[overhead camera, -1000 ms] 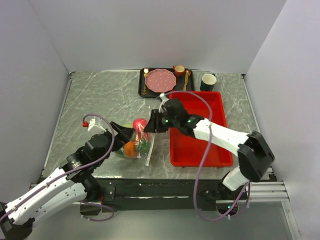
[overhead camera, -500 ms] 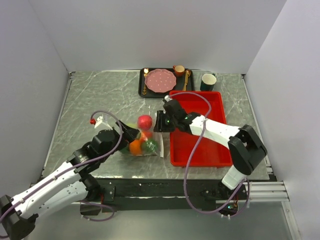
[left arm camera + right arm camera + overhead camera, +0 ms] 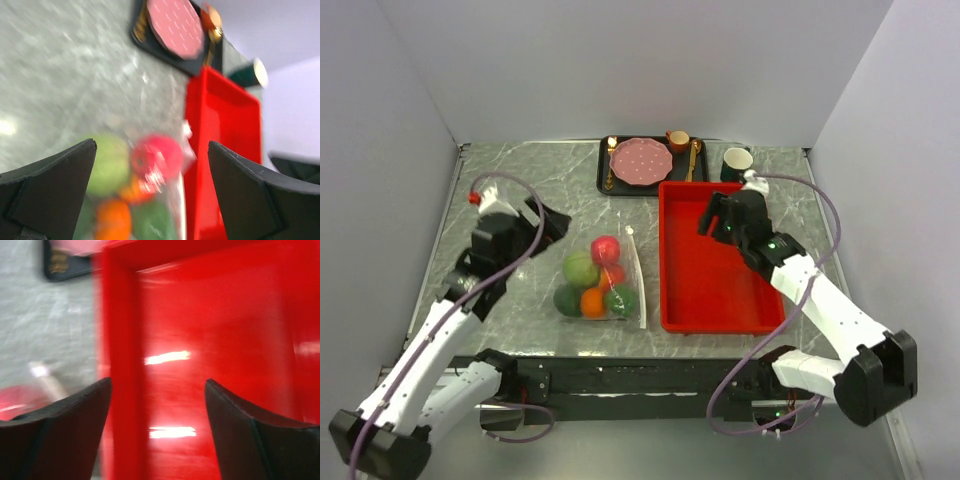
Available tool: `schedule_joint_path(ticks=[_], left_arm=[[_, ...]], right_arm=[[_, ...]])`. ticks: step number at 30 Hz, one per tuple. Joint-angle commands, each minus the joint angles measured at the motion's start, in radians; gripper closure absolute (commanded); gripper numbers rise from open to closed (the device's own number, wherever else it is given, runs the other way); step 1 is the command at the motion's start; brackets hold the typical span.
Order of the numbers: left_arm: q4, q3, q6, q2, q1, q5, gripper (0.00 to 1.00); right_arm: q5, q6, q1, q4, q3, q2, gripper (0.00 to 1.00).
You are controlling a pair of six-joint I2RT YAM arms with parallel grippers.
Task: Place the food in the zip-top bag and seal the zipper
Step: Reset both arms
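Note:
The zip-top bag lies flat on the table just left of the red tray, and nothing grips it. The food sits inside it: pale cabbage, red apple, orange and green pieces. The zipper runs as a white strip along the bag's right edge. My left gripper hovers open, up and left of the bag. In its wrist view the left gripper frames the blurred food. My right gripper is open above the tray, as the right wrist view shows.
The red tray stands right of the bag. At the back, a black tray holds a pink plate, gold cutlery and a small orange cup. A dark cup stands beside it. Grey walls close in both sides.
Both grippers have left the bag. The left one drew back up and to the left. The right one opened and swung right over the red tray. The bag settled flat.

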Motion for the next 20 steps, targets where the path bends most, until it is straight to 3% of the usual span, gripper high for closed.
schedule_joint_path(ticks=[1,2,4,7,13,16,20], left_arm=[[0.001,0.084,0.168,0.126,0.2,0.207,0.01],[0.02,0.096,0.18,0.172,0.275,0.243,0.01],[0.033,0.11,0.205,0.213,0.32,0.291,0.01],[0.033,0.139,0.23,0.266,0.34,0.23,0.01],[0.116,0.101,0.205,0.22,0.343,0.085,0.01],[0.155,0.122,0.204,0.212,0.343,0.084,0.0],[0.232,0.075,0.231,0.186,0.341,-0.003,0.0]], right_arm=[[0.117,-0.06,-0.082,-0.028,-0.057,-0.072,0.11],[0.103,-0.066,-0.106,-0.025,-0.06,-0.081,0.09],[0.034,-0.074,-0.195,-0.015,-0.067,-0.075,0.07],[-0.03,-0.088,-0.295,-0.017,-0.057,-0.025,0.07],[-0.003,-0.065,-0.323,0.067,-0.106,0.009,0.05],[0.015,-0.037,-0.323,0.135,-0.151,-0.025,0.03],[0.138,-0.044,-0.321,0.185,-0.192,-0.083,0.0]])
